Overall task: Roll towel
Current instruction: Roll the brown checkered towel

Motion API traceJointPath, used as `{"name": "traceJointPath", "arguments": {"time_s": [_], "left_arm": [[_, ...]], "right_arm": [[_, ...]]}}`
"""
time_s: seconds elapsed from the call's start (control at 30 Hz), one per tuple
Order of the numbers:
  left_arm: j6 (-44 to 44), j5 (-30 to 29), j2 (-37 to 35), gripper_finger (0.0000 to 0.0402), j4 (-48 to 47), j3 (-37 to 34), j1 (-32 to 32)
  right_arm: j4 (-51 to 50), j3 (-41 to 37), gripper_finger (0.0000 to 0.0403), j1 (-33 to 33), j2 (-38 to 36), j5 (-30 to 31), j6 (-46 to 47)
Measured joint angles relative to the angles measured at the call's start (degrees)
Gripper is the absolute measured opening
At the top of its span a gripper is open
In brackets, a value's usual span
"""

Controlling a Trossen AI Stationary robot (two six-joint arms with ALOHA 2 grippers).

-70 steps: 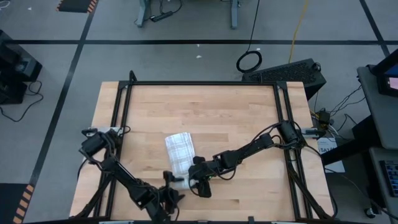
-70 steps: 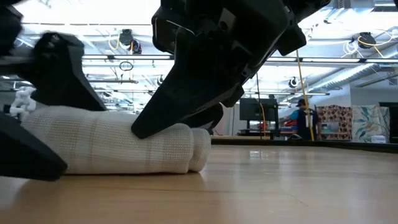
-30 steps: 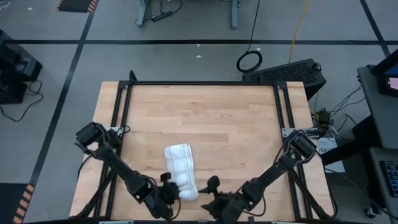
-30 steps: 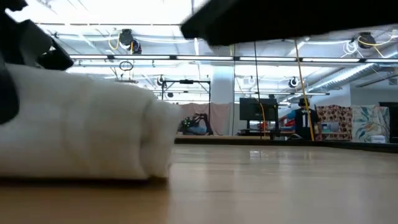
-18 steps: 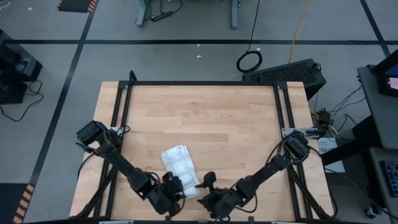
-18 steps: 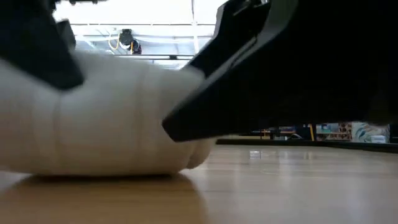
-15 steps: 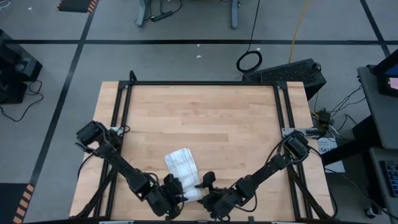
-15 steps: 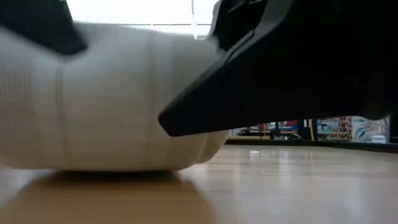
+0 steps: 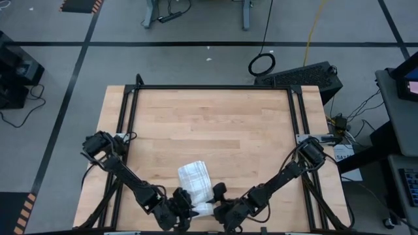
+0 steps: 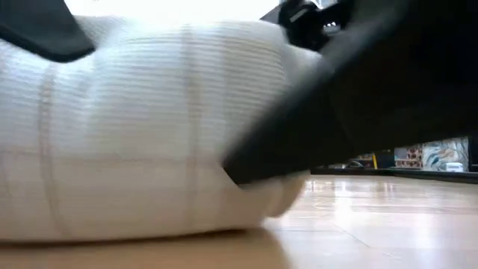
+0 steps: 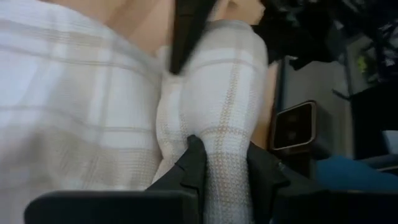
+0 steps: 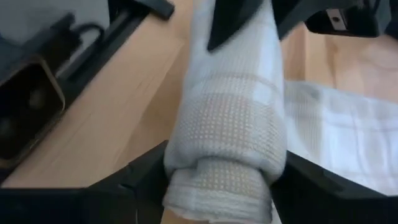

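A soft, light towel [image 9: 196,179] lies part-rolled on the table [image 9: 215,124]. The left gripper [image 11: 225,163] pinches one end of the roll. The right gripper [image 12: 217,171] straddles the other end, its fingers part open. It would likely unroll unless held at both ends.

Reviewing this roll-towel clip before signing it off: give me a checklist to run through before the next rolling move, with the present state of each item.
1. Left gripper clamped on the roll's end: ok, fingers pinch the towel.
2. Right gripper on the other end: ok, fingers straddle the roll; firmness of grip cannot tell.
3. Rolled part tight: ok, layers coil neatly in the right wrist view.
4. Unrolled part flat on the table: ok, lying ahead of the roll.
5. Towel clear of the table's near edge: cannot tell, arms hide it.
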Motion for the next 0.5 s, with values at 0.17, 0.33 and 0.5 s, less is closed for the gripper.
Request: {"name": "traceJointPath", "arguments": {"time_s": [0.17, 0.33, 0.5], "left_arm": [[-0.6, 1.8, 3.0, 0.0066, 5.4, 0.0, 0.2], [-3.6, 2.6, 3.3, 0.0066, 5.3, 0.0, 0.6], [-4.7, 2.6, 3.3, 0.0066, 5.0, 0.0, 0.6]], "right_arm": [[-11.1, 3.2, 0.0285, 1.3, -0.2, -0.8, -1.6], [-17.9, 7.4, 0.0336, 4.7, -0.3, 7.7, -3.5], [-15.0, 9.4, 0.0332, 5.9, -0.3, 11.0, -1.5]]}}
